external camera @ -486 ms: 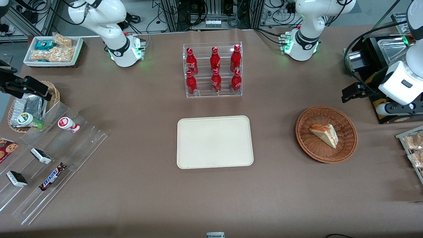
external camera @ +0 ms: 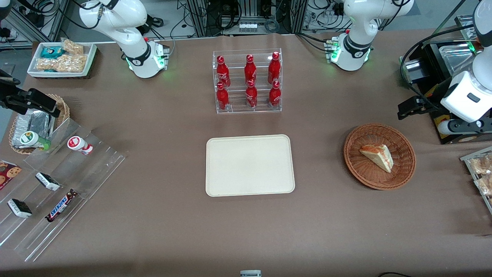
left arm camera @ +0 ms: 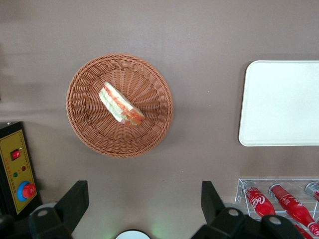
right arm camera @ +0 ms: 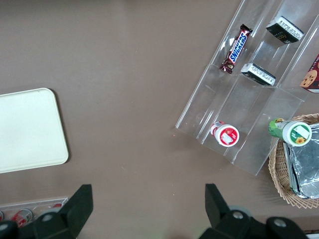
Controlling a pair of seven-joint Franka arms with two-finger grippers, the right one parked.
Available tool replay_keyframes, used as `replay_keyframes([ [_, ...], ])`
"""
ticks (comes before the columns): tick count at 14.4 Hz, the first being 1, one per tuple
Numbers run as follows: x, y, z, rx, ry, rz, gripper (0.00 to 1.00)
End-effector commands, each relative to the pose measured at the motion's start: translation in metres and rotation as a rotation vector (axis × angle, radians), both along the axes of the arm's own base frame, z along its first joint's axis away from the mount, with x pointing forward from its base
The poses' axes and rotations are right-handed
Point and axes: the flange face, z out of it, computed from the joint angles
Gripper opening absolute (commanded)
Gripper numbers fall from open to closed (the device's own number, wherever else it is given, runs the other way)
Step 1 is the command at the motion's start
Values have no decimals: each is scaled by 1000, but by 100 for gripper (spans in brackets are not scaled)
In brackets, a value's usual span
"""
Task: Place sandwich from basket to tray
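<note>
Sandwich lies flat in the basket, a pale wedge with its orange-red and green filling edge turned toward the working arm's end of the table; in the left wrist view the sandwich sits near the middle of the basket, nothing touching it. Basket rests on the brown table, well apart from the tray, which lies bare nearer the table's middle; the wrist camera catches one end of the tray. Gripper hangs above the table, farther from the front camera than the basket and just off its rim, at the working arm's end. From the wrist its fingers stand wide apart, holding nothing, gripper well clear of the sandwich. Clear rack of red bottles stands farther from the front camera than the tray. Toward the parked arm's end: stepped clear shelves with snack bars, a small wicker basket of foil packs, a white tray of snacks
</note>
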Motion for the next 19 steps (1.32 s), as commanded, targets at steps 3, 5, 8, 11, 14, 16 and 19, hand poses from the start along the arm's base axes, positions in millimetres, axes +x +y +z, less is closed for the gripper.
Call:
replay_keyframes([
  [3,7,2,-7,8,19,7,100],
  [5,15,2,-24,12,45,7,100],
  [8,30,12,-55,43,80,20,100],
  [11,36,34,-91,70,59,52,100],
  [14,28,58,-148,64,94,99,100],
  [16,18,58,-185,65,85,107,100],
  [19,-4,74,-243,77,77,221,100],
])
